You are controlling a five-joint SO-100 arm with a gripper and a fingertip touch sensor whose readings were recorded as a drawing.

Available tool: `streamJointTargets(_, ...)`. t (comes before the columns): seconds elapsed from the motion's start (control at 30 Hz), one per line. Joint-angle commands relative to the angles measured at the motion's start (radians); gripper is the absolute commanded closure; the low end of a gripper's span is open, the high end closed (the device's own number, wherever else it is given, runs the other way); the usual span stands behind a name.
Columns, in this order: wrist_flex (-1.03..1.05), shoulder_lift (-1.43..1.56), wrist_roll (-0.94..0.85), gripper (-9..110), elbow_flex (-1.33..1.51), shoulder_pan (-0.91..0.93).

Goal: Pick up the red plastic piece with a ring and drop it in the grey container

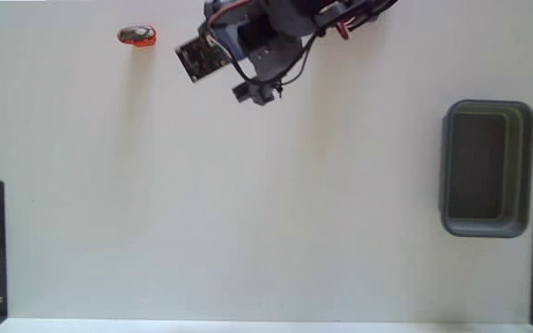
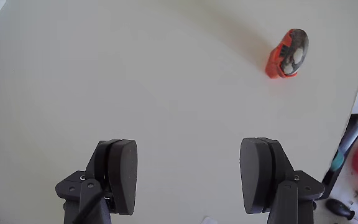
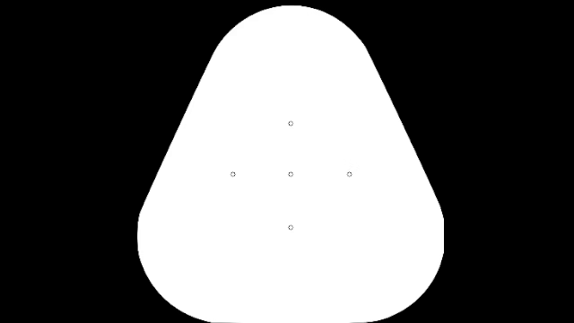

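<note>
Red plastic piece (image 2: 287,54) lies beyond the open hand (image 2: 192,174); arm (image 1: 276,32) cut off.

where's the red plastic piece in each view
Fixed view: the red plastic piece with a ring lies near the top left, to the picture's left of the arm, far from the grey container at the right.
Wrist view: it sits at the upper right, ahead of the open jaws and off to their right.
Shared landmark: the white table under the piece.
</note>
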Motion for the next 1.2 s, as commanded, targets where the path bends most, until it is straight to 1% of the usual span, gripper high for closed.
streamJointTargets(0.0,-0.004,0.034,0.005,-9,0.002,0.059)
streamJointTargets(0.33,-0.004,0.034,0.005,-9,0.002,0.185)
streamJointTargets(0.93,-0.004,0.034,0.005,-9,0.002,0.194)
streamJointTargets(1.17,-0.004,0.034,0.005,-9,0.002,0.234)
